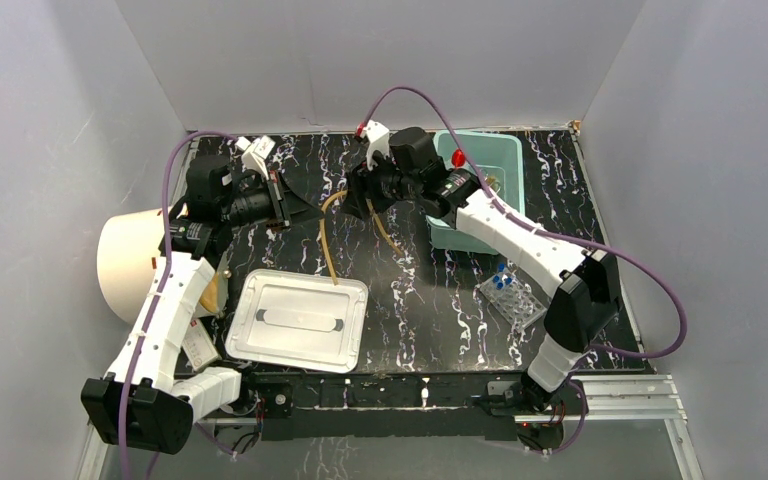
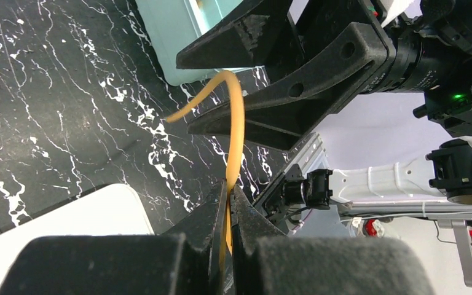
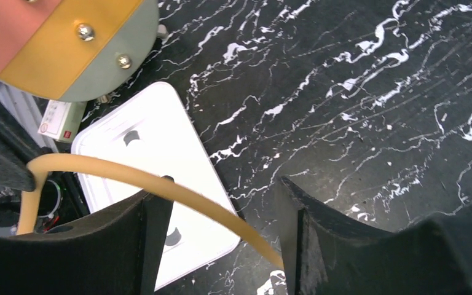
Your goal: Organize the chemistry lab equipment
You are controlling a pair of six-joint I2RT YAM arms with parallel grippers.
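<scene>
Clearly, the left pincer [image 2: 228, 200] is clamped tight on the amber rubber tubing [image 2: 237, 123], which arches up over the black marbled tabletop [image 1: 430, 300] and runs through the gap of the right pincer [image 3: 220, 196], whose jaws stand wide apart without squeezing it.

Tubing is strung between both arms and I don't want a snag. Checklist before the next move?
1. Grip: left fingers shut on the tubing: ok.
2. Release: right fingers open: ok.
3. Tubing clear of the right fingers: not ok. It runs through the gap and seems to rest on them.
4. Loose end clear of the tray: cannot tell. It ends right at the tray's far edge.
5. Clearance: tube rack apart from the tubing: ok.
6. Drop spot: bin free: cannot tell, partly hidden.
</scene>
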